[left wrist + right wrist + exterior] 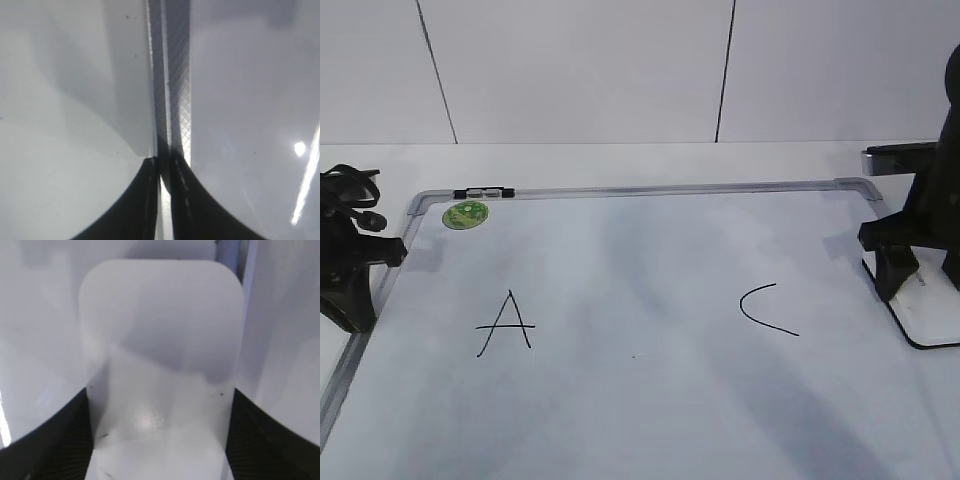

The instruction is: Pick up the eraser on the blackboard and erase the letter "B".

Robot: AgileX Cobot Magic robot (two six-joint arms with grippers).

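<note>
Straddling the smooth, round-cornered white eraser [160, 365] with matte black right gripper [160, 440] fingers touching both sides; left gripper [165, 200] pinched closed above blackboard [650, 400] frame.

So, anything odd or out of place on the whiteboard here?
Only A and C remain on the whiteboard, with a blank gap between them. The eraser sits at the right edge, between the right claw fingers.

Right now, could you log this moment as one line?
letter "B": erased | eraser: between right gripper fingers, board's right edge | left gripper: shut, idle
</note>
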